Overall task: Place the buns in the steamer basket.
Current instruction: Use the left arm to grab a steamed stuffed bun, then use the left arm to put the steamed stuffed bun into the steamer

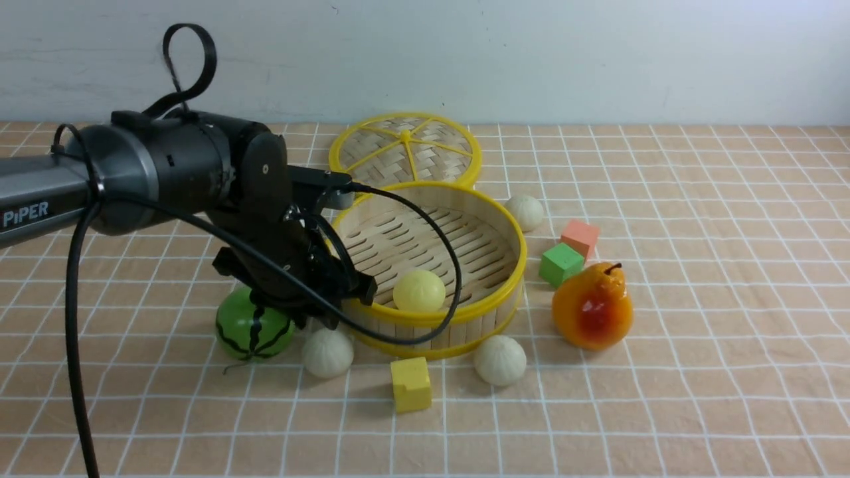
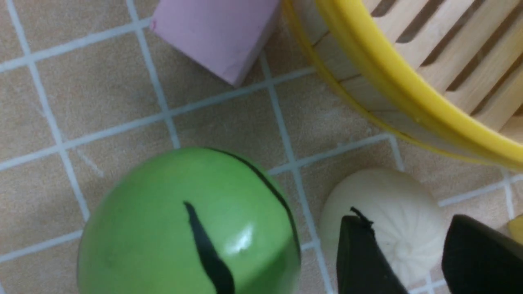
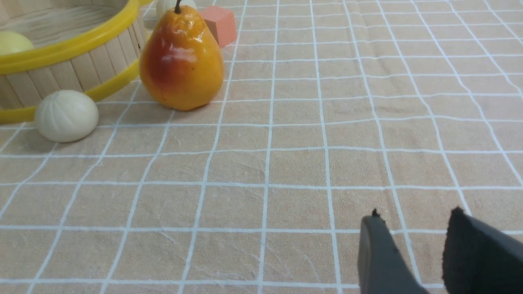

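Buns, four in all. Yellow bun [image 1: 419, 291] is resting inside the steamer basket [image 1: 518, 262], against its near wall. Three off-white buns are lying outside it on the checked cloth [image 1: 697, 372]:
- Left bun [image 1: 327, 352] is sitting just beside the basket's near-left wall, next to the watermelon ball [image 1: 254, 330].
- Front bun [image 1: 500, 360] is sitting close against the near-right wall.
- Far bun [image 1: 524, 212] is sitting just beyond the right rim.

Step in hand, as judged: pickup of the left bun, with one of the four counting as done.

Left gripper [image 2: 406, 245] is hanging directly over that bun with its jaws spread, one finger showing on either side of it in the left wrist view. Whether the pads are touching it cannot be told. Right gripper [image 3: 412, 253] is idling well apart over bare cloth, jaws parted and nothing between them.

Next move is likely calling for:
- a squeeze across the ball's widest part, without nudging the watermelon ball;
- a lift clear of the yellow rim;
- a short carry over the wall;
- a release onto the slatted floor, away from the yellow bun.

Orientation: the left bun is sitting with its pleat knot facing up toward the wrist. It is reading as round and slightly squat, so no long axis is asking for alignment. The steamer basket is standing open side up.
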You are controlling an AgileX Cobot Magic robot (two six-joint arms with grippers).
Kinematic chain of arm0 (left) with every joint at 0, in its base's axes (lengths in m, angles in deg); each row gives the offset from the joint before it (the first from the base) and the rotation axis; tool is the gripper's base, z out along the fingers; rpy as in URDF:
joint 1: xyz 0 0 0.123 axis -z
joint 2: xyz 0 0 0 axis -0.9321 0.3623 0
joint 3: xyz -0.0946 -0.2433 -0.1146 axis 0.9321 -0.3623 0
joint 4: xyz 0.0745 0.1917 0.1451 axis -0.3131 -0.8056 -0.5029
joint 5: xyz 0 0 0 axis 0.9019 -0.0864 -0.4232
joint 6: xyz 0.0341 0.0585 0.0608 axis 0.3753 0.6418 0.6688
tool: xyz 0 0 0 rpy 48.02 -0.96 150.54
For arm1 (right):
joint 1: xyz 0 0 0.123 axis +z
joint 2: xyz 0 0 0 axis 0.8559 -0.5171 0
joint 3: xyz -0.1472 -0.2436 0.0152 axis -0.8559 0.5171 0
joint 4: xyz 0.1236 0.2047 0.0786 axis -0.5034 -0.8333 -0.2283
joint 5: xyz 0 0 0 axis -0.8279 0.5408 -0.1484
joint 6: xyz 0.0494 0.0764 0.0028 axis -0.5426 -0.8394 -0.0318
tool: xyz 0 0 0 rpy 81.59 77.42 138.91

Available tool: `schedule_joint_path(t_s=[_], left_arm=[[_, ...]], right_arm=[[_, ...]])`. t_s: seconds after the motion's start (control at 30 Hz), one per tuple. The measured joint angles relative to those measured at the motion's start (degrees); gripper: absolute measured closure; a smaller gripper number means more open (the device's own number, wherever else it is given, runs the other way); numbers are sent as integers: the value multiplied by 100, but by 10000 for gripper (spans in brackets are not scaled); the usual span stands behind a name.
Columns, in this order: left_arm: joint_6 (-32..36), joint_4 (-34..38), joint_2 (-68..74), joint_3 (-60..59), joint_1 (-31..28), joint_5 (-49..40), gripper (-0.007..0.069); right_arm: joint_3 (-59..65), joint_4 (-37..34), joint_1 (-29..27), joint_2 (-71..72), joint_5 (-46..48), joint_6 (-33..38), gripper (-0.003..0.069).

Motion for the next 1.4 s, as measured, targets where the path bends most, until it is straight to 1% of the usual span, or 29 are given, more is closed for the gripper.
schedule_joint_path(t_s=[0.2, 0.33, 0.53, 0.63, 0.67, 0.7, 0.73, 0.77, 0.8, 0.87, 1.0, 1.03, 1.1, 1.17, 1.27, 1.33, 1.4], left_arm=[[331, 51, 170, 0, 0, 69, 336], [331, 51, 339, 0, 0, 116, 336], [331, 45, 438, 0, 0, 420, 338], [331, 58, 441, 0, 0, 375, 383], [331, 91, 441, 0, 0, 318, 416], [331, 129, 446, 0, 0, 220, 468], [331, 129, 446, 0, 0, 204, 478], [331, 188, 446, 0, 0, 36, 578], [331, 197, 446, 0, 0, 1, 587], [331, 237, 432, 0, 0, -132, 630], [331, 304, 180, 89, 0, -576, 634], [331, 385, 2, 147, 0, -806, 634], [331, 456, -148, 207, 0, -930, 634], [492, 652, -480, 410, 0, -1080, 634], [792, 901, -681, 763, 0, -931, 634], [995, 1049, -604, 975, 0, -467, 634], [1053, 1062, -410, 1111, 0, -1, 634]], right_arm=[[0, 0, 0, 0, 0, 0, 417], [0, 0, 0, 0, 0, 0, 417], [0, 0, 0, 0, 0, 0, 417], [0, 0, 0, 0, 0, 0, 417], [0, 0, 0, 0, 0, 0, 417], [0, 0, 0, 0, 0, 0, 417], [0, 0, 0, 0, 0, 0, 417], [0, 0, 0, 0, 0, 0, 417], [0, 0, 0, 0, 0, 0, 417], [0, 0, 0, 0, 0, 0, 417], [0, 0, 0, 0, 0, 0, 417], [0, 0, 0, 0, 0, 0, 417], [0, 0, 0, 0, 0, 0, 417], [0, 0, 0, 0, 0, 0, 417], [0, 0, 0, 0, 0, 0, 417], [0, 0, 0, 0, 0, 0, 417], [0, 0, 0, 0, 0, 0, 417]])
